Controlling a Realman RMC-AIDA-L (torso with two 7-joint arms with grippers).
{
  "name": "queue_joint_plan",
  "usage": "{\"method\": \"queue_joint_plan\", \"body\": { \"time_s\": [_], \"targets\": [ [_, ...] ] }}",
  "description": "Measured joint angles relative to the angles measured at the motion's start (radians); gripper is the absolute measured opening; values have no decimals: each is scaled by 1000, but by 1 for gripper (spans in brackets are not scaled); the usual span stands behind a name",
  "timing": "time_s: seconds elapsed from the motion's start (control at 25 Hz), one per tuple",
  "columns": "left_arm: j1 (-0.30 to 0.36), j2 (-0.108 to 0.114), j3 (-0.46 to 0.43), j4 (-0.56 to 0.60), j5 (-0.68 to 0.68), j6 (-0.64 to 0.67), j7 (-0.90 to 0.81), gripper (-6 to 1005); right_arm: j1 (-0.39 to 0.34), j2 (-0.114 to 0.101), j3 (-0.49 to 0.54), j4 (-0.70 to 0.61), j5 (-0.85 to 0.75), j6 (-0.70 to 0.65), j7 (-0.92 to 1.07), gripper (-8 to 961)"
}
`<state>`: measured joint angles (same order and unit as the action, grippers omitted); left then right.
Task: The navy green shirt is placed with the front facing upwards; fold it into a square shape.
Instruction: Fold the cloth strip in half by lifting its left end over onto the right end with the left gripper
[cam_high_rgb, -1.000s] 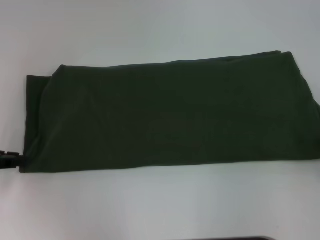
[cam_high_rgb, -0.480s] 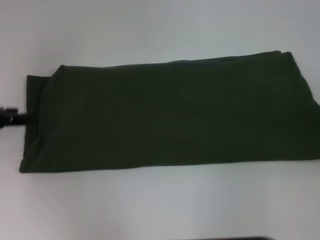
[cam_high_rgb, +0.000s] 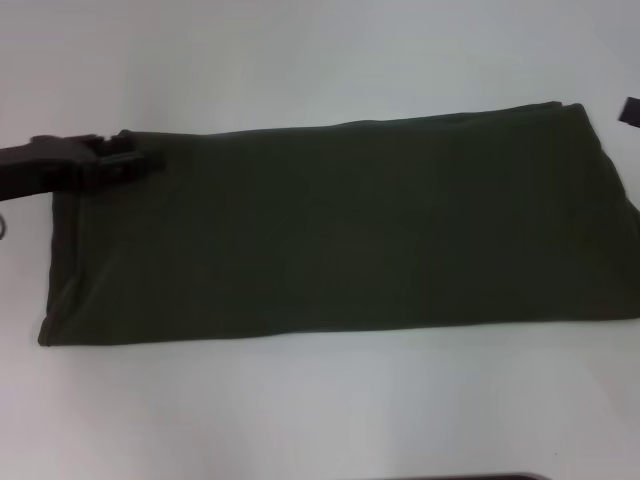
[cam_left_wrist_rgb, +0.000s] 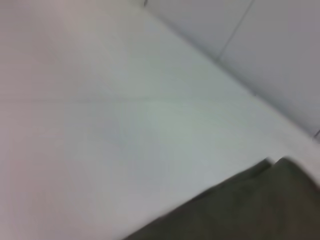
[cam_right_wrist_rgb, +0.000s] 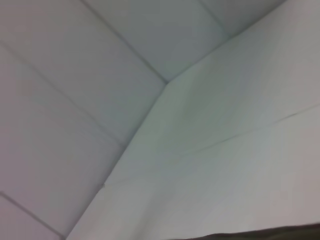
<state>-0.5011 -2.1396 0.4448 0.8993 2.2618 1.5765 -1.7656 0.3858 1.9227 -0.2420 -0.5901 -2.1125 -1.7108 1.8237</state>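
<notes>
Here, left end effector (cam_high_rgb: 128, 160) over shirt's (cam_high_rgb: 340, 235) far-left corner, finger spread untellable.

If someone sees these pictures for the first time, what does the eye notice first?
First the navy green shirt, folded into a long dark band, plain side up, lying across the white table. Next the left gripper, reaching in over the shirt's far left corner. A small dark piece of the right gripper shows at the right edge, beside the shirt's far right corner.

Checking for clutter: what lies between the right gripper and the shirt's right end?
Only bare white table, in the head view; the right gripper is barely visible beside the navy green shirt.
</notes>
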Motion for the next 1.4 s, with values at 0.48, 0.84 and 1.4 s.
{"method": "queue_joint_plan", "body": {
  "time_s": [0.48, 0.84, 1.4],
  "targets": [
    [28, -18, -2, -133, -185, -91, 132, 583, 23, 58, -160, -3, -1, -22, -243, 667],
    [39, -21, -8, -174, -201, -168, 177, 583, 25, 86, -326, 1, -4, -19, -278, 657],
    [31, -22, -1, -192, -252, -188, 180, 582, 87, 146, -399, 9, -78, 28, -271, 194]
  ]
}}
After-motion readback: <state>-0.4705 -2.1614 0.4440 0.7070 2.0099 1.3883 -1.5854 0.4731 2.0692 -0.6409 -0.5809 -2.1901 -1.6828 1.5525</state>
